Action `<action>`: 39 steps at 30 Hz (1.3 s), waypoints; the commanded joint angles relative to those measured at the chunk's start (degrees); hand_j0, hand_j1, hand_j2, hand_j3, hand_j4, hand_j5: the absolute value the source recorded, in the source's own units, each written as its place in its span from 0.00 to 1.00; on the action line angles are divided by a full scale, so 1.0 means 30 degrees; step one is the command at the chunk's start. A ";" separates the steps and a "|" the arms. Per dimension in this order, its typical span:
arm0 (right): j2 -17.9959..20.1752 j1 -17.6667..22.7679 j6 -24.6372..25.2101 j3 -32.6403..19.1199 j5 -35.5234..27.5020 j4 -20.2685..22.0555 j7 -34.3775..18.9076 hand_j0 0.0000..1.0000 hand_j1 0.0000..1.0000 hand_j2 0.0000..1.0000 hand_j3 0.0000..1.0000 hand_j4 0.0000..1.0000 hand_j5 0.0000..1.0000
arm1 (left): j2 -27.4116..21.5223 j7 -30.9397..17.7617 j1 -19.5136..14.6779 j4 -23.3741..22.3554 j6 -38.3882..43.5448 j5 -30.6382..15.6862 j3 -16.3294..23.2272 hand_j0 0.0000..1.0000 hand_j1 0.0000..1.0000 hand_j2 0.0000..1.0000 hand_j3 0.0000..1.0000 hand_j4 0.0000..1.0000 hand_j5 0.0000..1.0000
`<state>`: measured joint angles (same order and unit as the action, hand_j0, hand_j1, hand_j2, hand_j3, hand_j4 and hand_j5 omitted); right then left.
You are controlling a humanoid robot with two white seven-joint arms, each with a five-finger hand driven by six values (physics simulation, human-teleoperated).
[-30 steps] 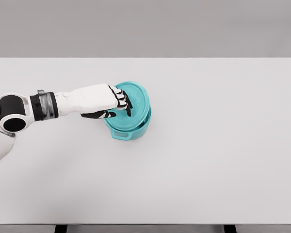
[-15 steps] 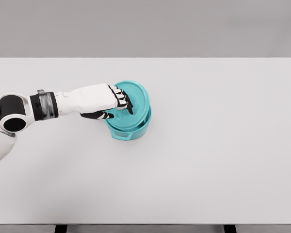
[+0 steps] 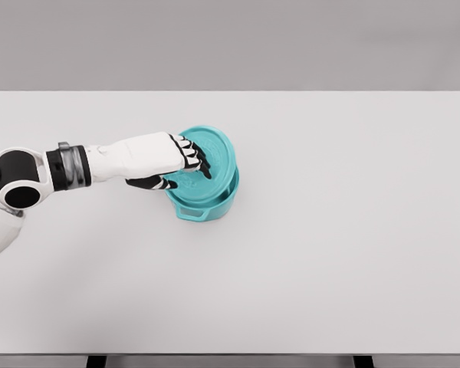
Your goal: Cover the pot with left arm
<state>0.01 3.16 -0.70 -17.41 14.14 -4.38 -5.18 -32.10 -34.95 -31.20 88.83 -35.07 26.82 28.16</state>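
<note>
Left of the frame's centre we see the left robot hand (image 3: 176, 163) opening over the teal lid (image 3: 208, 163) on the pot (image 3: 207, 201), on the bench (image 3: 330, 230).

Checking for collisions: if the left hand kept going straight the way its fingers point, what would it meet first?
Only the teal lid it is letting go of on the pot. Past that, the left hand points right across bare table; height is hard to judge.

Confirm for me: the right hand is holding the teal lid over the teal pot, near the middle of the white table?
Not quite. It is the left hand, its arm coming in from the picture's left, that is letting go of the teal lid on the teal pot on the white table. The head view shows it; no right arm appears.
</note>
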 commanded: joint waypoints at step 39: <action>-0.0002 0.0000 -0.0001 0.0002 0.0003 -0.0005 -0.0003 1.00 1.00 1.00 1.00 1.00 1.00 | -0.0023 -0.0018 0.0059 0.0154 0.0022 0.0084 -0.0247 0.87 0.87 0.87 0.87 0.87 0.87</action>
<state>0.01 3.16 -0.70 -17.41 14.14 -4.38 -5.18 -32.12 -35.03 -31.03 89.27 -35.16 27.22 27.52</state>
